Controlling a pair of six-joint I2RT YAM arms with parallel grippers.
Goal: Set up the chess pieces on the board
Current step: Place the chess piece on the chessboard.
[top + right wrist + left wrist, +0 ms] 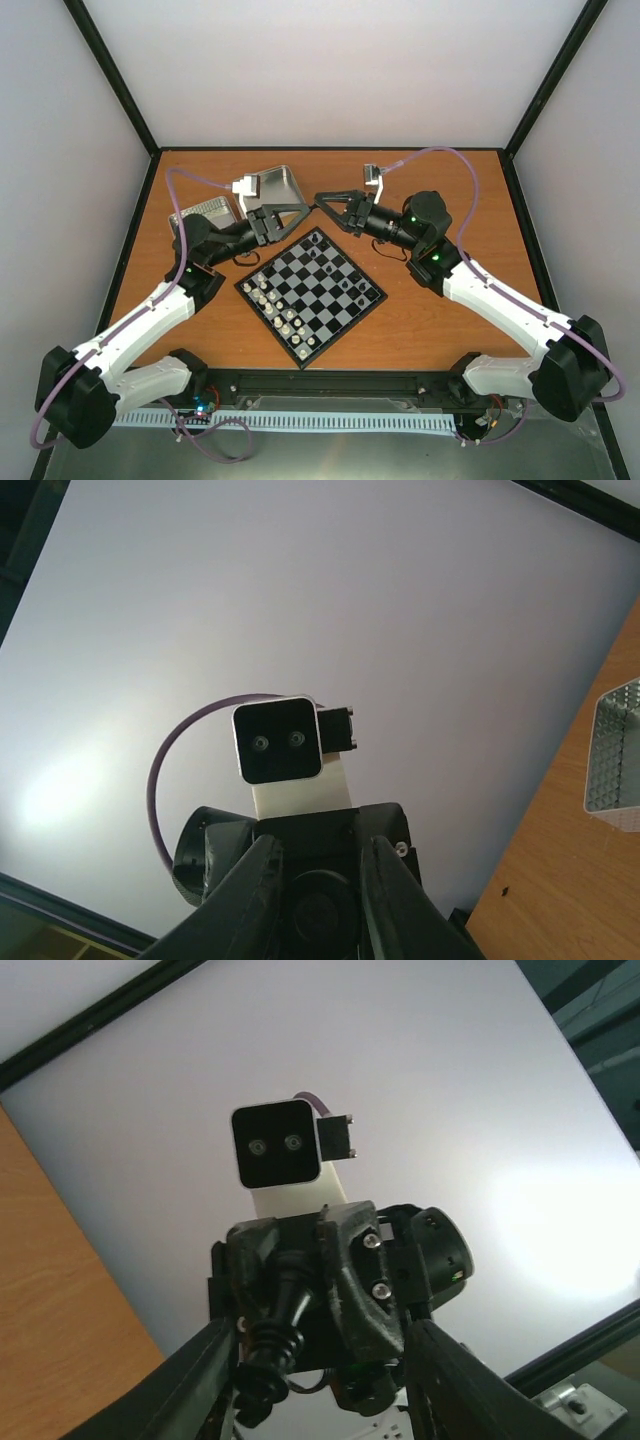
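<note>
Top external view shows chess pieces [272, 297] on the board [322, 285], the right gripper [328, 200] pinching narrowly what appears a black piece [272, 1335], left gripper [298, 210] part-open beside it: likely light, rigid, slippery, so grip mid-stem.

board [318, 290]: middle of the table [440, 325], turned with one corner to the far side
near-left pieces [275, 302]: on the board, in rows along its near-left edge
far-right pieces [347, 272]: on the board, along its far-right edge
left tin [203, 213]: behind and left of the board
far tin [283, 183]: right of the left tin, farther back
left gripper [303, 212] and right gripper [322, 199]: tip to tip behind the board's far corner
</note>
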